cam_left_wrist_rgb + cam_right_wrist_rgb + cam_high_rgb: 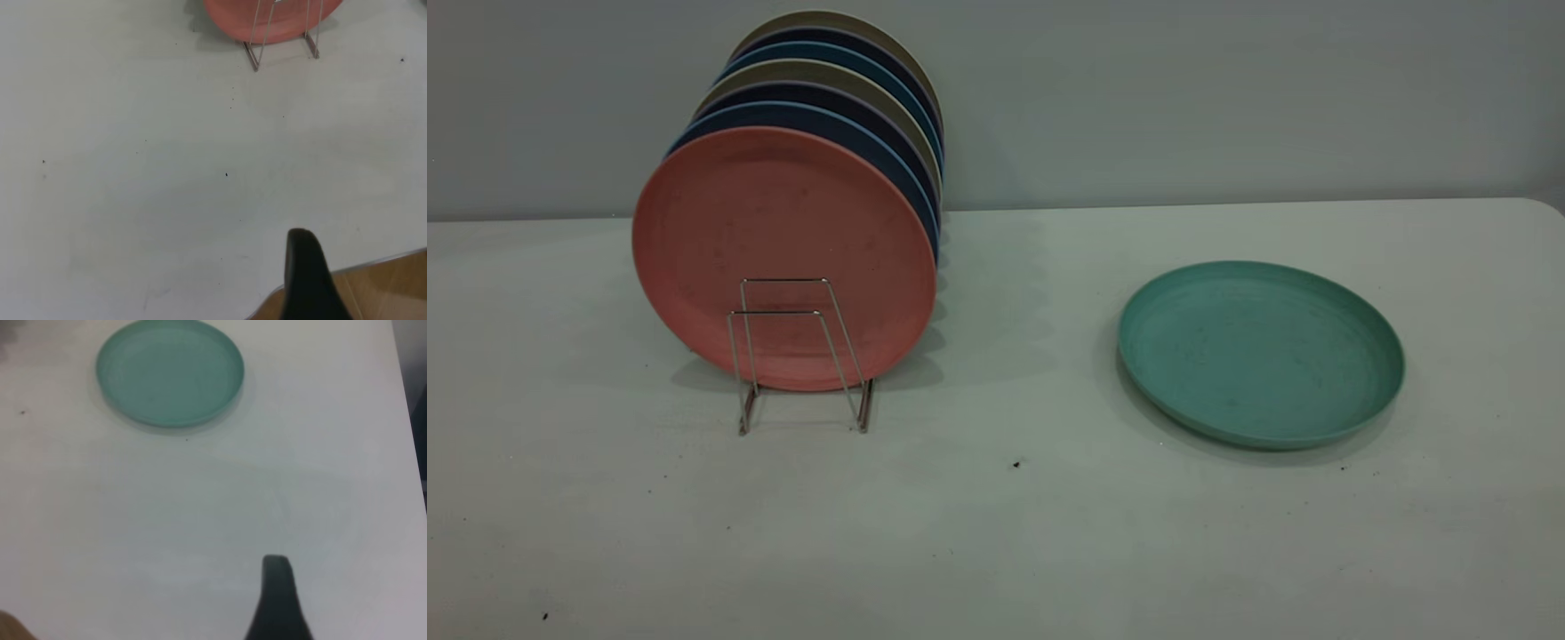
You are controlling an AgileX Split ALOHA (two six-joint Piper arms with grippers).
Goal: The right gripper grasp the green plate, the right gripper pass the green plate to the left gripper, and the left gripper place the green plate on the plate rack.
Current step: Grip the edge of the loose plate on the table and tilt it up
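The green plate (1261, 351) lies flat on the white table at the right, and also shows far off in the right wrist view (169, 372). The plate rack (800, 356) stands at the left, its two front wire loops empty in front of a salmon-pink plate (783, 258). The rack's foot shows in the left wrist view (280, 40). Neither arm appears in the exterior view. Only a black tip of the left gripper (307, 280) shows, over the table's near corner. Only a black tip of the right gripper (277, 600) shows, well short of the green plate.
Behind the pink plate several dark blue and beige plates (836, 116) stand upright in the rack. The table's edge and a wooden floor (387, 287) show beside the left gripper. The table's right edge (408, 420) runs about a plate's width from the green plate.
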